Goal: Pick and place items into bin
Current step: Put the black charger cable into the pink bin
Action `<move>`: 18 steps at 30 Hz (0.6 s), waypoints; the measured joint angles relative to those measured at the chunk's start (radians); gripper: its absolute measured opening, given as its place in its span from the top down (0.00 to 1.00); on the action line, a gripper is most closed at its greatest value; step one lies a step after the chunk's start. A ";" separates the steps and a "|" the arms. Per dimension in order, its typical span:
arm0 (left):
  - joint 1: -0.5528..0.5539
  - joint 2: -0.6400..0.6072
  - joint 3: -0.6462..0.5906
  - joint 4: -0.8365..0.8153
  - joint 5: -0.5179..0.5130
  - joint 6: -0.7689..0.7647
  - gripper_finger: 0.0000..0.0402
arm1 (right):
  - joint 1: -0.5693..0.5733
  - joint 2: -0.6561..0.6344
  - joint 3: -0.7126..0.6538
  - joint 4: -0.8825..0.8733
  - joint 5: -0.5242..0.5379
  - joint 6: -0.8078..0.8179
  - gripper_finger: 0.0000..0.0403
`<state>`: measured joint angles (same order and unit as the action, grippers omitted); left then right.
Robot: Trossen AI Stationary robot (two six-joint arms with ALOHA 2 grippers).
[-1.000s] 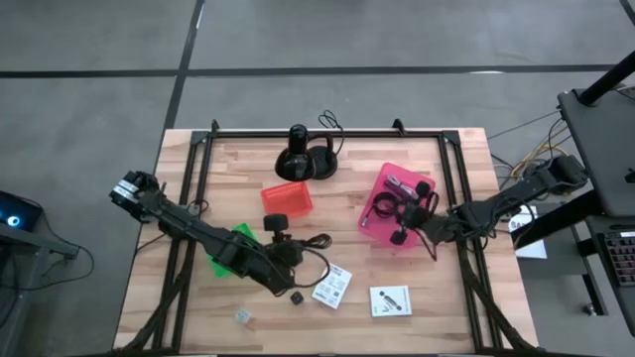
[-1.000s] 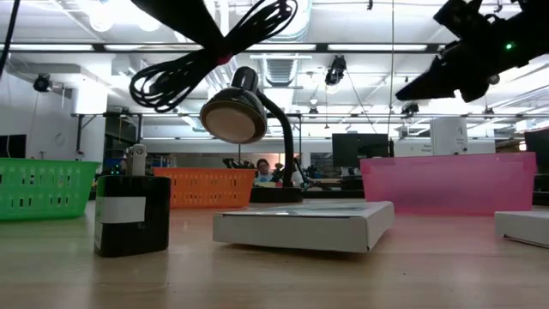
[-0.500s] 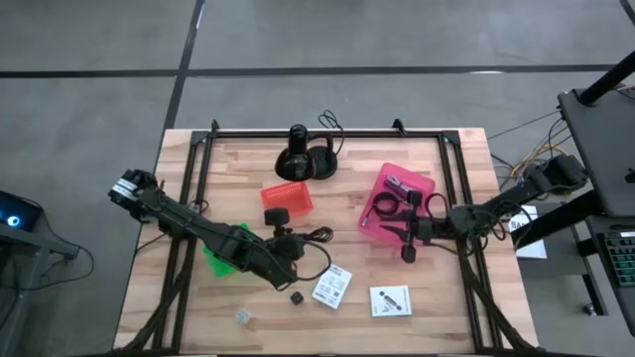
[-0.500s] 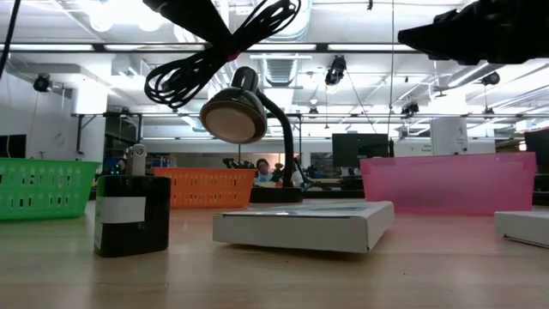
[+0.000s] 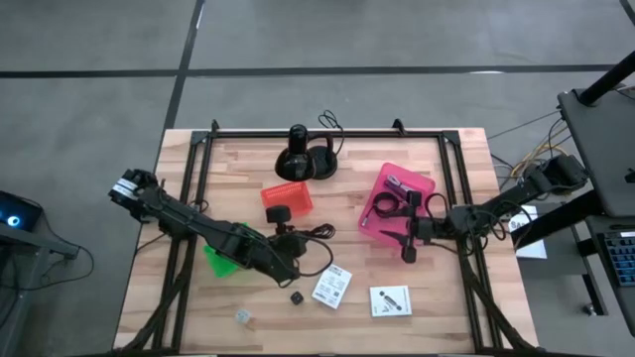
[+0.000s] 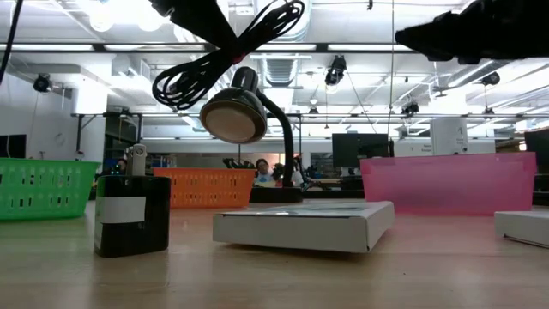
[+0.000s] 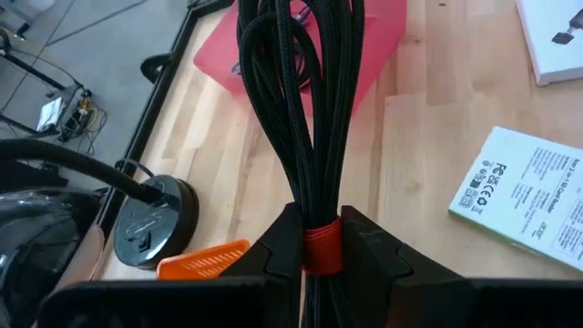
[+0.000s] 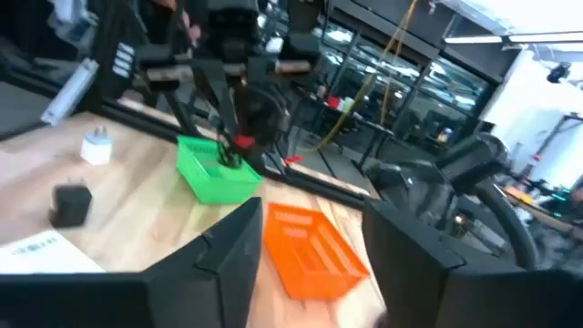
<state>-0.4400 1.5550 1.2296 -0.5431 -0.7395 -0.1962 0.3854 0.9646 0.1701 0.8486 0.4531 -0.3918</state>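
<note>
1. The surface (image 5: 228, 169) is a butcher-block wood top of pale glued strips, edged by a black metal frame.
2. The left arm reaches in from the left edge. Its left gripper (image 7: 305, 260) has its fingers clamped on the black coiled cable (image 7: 301, 109) just where a red tie binds the loops. The bundle is held up off the wood, near the middle of the surface and beside the orange bin (image 5: 287, 198). In the low view the cable (image 6: 225, 53) hangs as slack braided loops high in the picture.
3. The right arm comes in from the right edge. Its right gripper (image 5: 405, 242) sits at the near edge of the pink bin (image 5: 376, 191), fingers spread apart with nothing between them.
4. The pink bin is a translucent rectangular plastic tray. Dark items lie inside it, one of them a black coiled cable.
5. The green bin (image 5: 220, 264) is a slotted plastic basket, largely covered by the left arm.
6. The black stand (image 5: 303, 157) has a round base and a thin cord trailing toward the far rail.
7. Two white printed boxes, one (image 5: 331, 287) near the middle and one (image 5: 390, 300) to its right, lie flat on the near part of the surface.
8. A tiny black cube (image 5: 296, 297) rests beside the first box.
9. A small white plug adapter lies near the front edge.
</note>
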 joint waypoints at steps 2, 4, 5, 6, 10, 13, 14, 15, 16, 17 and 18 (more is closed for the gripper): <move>0.003 0.000 -0.001 0.036 0.000 0.027 0.91 | -0.001 0.000 0.005 0.001 -0.043 0.000 0.53; 0.008 0.000 -0.002 0.086 0.000 0.072 0.91 | 0.000 0.000 0.005 0.001 -0.099 -0.009 0.52; 0.010 0.000 -0.006 0.121 0.000 0.100 0.91 | -0.001 0.000 0.006 0.002 -0.126 -0.015 0.52; 0.014 0.000 -0.012 0.158 0.000 0.129 0.91 | -0.002 0.000 0.007 0.003 -0.153 -0.023 0.51; 0.031 0.000 -0.061 0.338 0.031 0.250 0.91 | -0.011 0.000 0.012 0.004 -0.203 -0.035 0.51; 0.051 0.000 -0.094 0.423 0.058 0.292 0.91 | -0.023 0.000 0.014 0.004 -0.203 -0.035 0.51; 0.058 0.000 -0.103 0.444 0.062 0.293 0.91 | -0.027 0.000 0.014 0.003 -0.203 -0.035 0.51; 0.067 0.000 -0.115 0.469 0.064 0.298 0.91 | -0.031 0.000 0.014 0.003 -0.203 -0.035 0.51; 0.075 0.000 -0.130 0.501 0.072 0.310 0.91 | -0.033 0.000 0.014 0.003 -0.203 -0.035 0.51; 0.082 0.000 -0.147 0.537 0.086 0.326 0.91 | -0.034 0.000 0.014 0.003 -0.202 -0.035 0.51; 0.090 0.000 -0.163 0.574 0.104 0.341 0.91 | -0.036 0.000 0.014 0.003 -0.200 -0.035 0.51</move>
<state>-0.3504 1.5551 1.0665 0.0310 -0.6355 0.1449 0.3496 0.9646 0.1837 0.8513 0.2526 -0.4267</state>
